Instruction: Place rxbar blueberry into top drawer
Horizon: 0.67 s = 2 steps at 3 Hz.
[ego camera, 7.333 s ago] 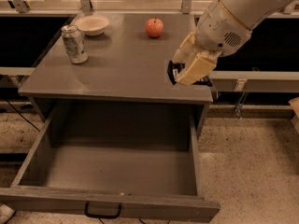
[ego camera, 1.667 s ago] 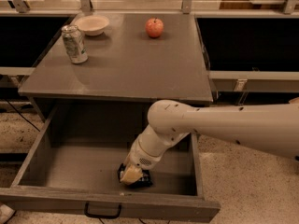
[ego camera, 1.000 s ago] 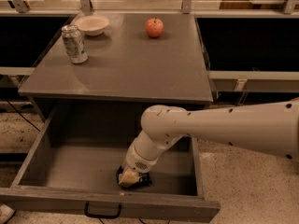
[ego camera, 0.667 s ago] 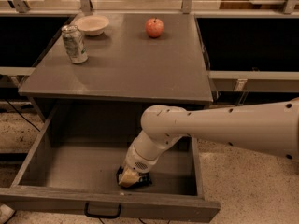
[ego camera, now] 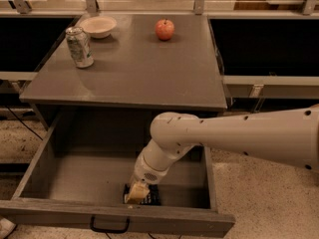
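Gripper: the tan gripper (ego camera: 136, 193) is down inside the top drawer (ego camera: 46, 154), low over its floor and close behind the front panel, right of the middle.
Jaws: they point down at the bar and meet it at its left end; they are open and do not clamp it.
Rxbar blueberry: the rxbar blueberry (ego camera: 150, 195) lies flat on the drawer floor, near the front wall, partly covered by the gripper.
Top drawer: pulled fully out below the desk (ego camera: 134, 71), grey walls, with a black handle (ego camera: 109, 227) on its front panel.
Arm: the white arm (ego camera: 239, 136) comes in from the right edge, bends over the drawer's right side and angles down into it.
Desk top: a red apple (ego camera: 164, 29) stands at the back, a pale bowl (ego camera: 98, 26) at the back left, and a drinks can (ego camera: 79, 46) upright just in front of the bowl.
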Tool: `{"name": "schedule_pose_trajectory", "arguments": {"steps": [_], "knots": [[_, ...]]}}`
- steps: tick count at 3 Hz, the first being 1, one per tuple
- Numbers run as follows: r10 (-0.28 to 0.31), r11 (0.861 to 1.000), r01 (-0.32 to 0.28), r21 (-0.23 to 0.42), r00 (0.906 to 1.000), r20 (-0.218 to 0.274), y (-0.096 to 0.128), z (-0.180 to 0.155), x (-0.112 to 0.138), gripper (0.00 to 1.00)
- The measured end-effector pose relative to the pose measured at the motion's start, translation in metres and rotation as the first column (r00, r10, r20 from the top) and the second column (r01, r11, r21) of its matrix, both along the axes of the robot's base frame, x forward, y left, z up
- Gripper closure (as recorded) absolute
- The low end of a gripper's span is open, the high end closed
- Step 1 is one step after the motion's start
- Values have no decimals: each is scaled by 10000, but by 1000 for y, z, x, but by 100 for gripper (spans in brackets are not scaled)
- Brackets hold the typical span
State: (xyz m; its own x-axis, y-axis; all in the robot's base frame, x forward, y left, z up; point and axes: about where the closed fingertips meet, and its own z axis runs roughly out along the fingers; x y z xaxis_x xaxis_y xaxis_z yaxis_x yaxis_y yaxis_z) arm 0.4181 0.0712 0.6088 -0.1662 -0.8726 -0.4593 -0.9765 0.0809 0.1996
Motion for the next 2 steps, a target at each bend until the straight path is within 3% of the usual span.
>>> {"name": "schedule_pose_trajectory", "arguments": {"steps": [1, 2], "knots": [[1, 10000, -1, 0, 10000, 0, 0, 0, 0, 0], [1, 10000, -1, 0, 10000, 0, 0, 0, 0, 0]]}}
